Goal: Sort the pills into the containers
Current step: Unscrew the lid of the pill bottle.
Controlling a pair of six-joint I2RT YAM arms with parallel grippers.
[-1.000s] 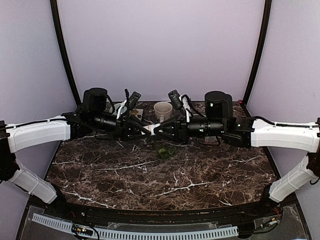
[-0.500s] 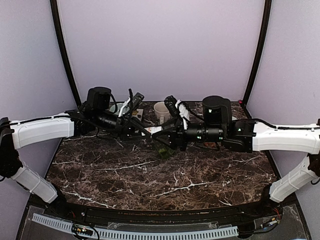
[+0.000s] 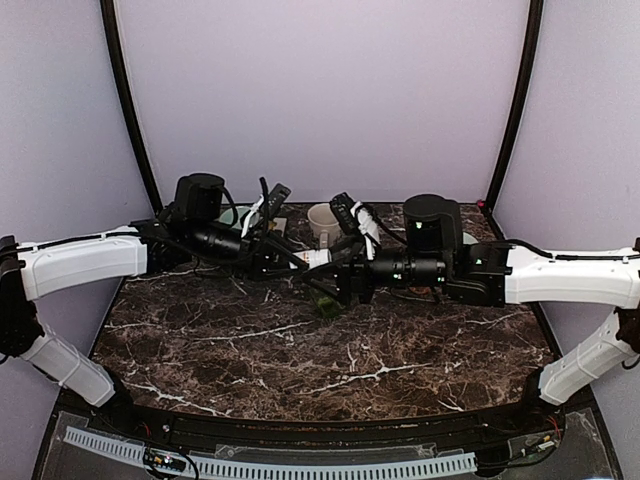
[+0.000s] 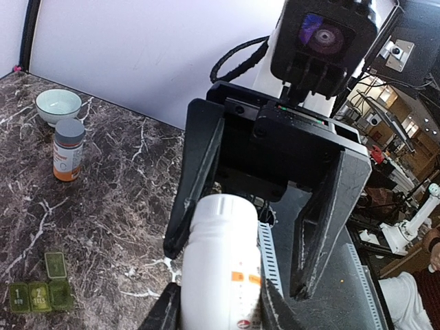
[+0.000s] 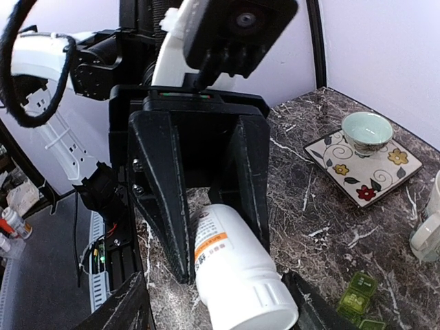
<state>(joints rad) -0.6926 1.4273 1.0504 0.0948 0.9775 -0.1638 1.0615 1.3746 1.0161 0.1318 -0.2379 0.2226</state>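
Directly beneath the two facing grippers, slightly nearer the right gripper, whose jaws are spread wide, the pill box is noted flat on the table, while the white bottle is clamped by the left gripper, long axis level and pointed into the right one's gap.

1. Left arm and right arm: white moulded shells, black joints and black forearms.
2. Black cylindrical motor housing on the far section of each arm.
3. Left gripper and right gripper: matte black, tapering wedge fingers, edges scuffed pale.
4. Wrist camera: black boxy housing with a round lens, mounted above each gripper body.
5. Black cables loop at the wrists; white wrapping beside them, possibly tape.
6. Small green indicator light on each gripper body.
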